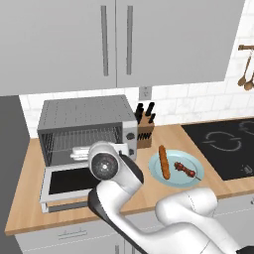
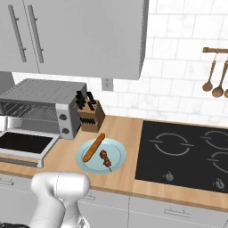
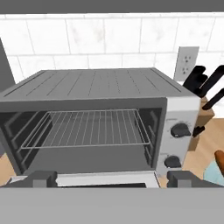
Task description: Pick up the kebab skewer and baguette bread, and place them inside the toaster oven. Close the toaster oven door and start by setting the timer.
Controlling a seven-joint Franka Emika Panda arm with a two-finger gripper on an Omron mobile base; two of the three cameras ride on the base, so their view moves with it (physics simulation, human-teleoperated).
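The toaster oven (image 1: 84, 126) stands at the counter's left with its door (image 1: 67, 181) dropped open and a bare wire rack (image 3: 85, 127) inside. My gripper (image 3: 113, 179) hovers over the open door, facing the oven mouth, its fingertips (image 3: 41, 178) wide apart and open with nothing between them. In the left base view the gripper (image 1: 79, 155) sits just in front of the rack. To the oven's right, the orange-brown baguette (image 1: 163, 161) and the dark red kebab skewer (image 1: 186, 170) lie side by side on a light blue plate (image 1: 174, 181). Two knobs (image 3: 180, 130) sit on the oven's right panel.
A wooden knife block (image 1: 145, 130) with black handles stands between the oven and the plate. A black cooktop (image 2: 185, 151) fills the counter's right side. Wooden spoons (image 2: 213, 84) hang on the tiled wall. Grey cabinets (image 1: 116, 42) hang above the oven.
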